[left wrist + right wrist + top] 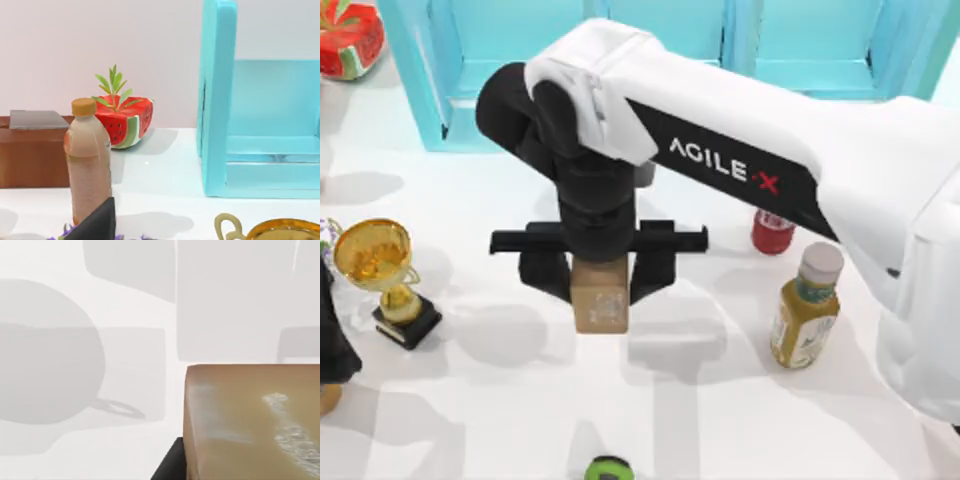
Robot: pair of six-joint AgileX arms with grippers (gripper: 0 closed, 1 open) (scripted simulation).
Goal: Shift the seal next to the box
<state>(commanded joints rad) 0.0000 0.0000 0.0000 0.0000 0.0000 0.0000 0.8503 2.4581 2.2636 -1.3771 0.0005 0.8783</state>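
The right arm (750, 165) reaches in from the 3 o'clock edge of the top view, its white link running toward 10 o'clock to a black wrist near the middle of the counter. From there the wrist turns straight down. The right pincer (600, 275) hangs below it, its black crossbar lying level from 9 to 3 o'clock, and its two dark fingers (542, 275) are clamped against opposite sides of the seal (599, 298). The left arm (332, 335) sits parked at the 9 o'clock edge, a dark part showing
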